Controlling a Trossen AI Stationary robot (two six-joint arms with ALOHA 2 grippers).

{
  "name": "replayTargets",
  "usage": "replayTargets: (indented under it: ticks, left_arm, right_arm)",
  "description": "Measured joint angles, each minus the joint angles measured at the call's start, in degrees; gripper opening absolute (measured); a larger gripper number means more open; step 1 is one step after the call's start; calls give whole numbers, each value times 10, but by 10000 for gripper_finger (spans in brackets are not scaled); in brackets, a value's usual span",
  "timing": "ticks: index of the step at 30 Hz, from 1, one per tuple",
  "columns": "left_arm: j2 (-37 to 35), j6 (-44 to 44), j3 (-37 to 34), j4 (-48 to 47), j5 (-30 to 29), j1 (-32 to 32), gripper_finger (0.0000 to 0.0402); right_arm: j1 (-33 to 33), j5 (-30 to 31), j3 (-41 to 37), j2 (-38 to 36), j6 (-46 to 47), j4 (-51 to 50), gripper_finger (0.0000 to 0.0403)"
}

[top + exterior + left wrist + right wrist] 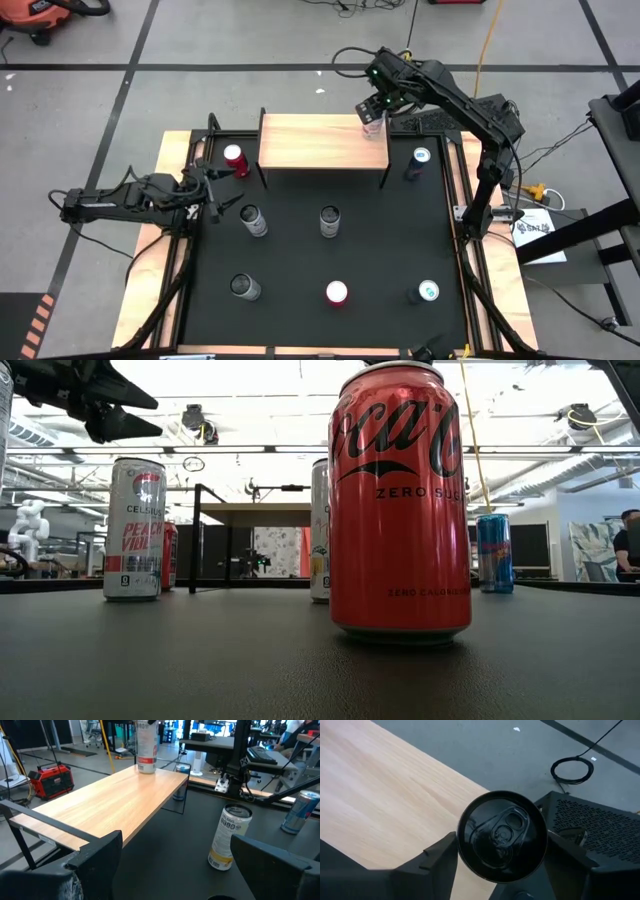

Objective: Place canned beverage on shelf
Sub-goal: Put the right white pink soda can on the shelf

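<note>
My right gripper [500, 857] hangs over the can [501, 835], which stands on the shelf [315, 140] at its far right corner. My fingers sit on both sides (touching it? I cannot tell).

The right arm reaches to the far side of the table, its right gripper [501, 851] pointing down, fingers set either side of a can (contact unclear). The left arm waits at the left edge, left gripper [213, 195] spread wide.
</note>
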Motion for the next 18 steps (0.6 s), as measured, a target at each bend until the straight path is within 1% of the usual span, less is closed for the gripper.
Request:
replayTargets:
  ticks: [6, 13, 18]
  left_arm:
    - [0, 0, 0, -1, 0, 0, 380]
    - [0, 0, 0, -6, 0, 0, 380]
    - [0, 0, 0, -20, 0, 0, 380]
  right_arm:
    - [4, 0, 0, 0, 39, 5, 228]
    - [16, 2, 0, 0, 44, 5, 234]
    - [19, 34, 0, 2, 54, 4, 235]
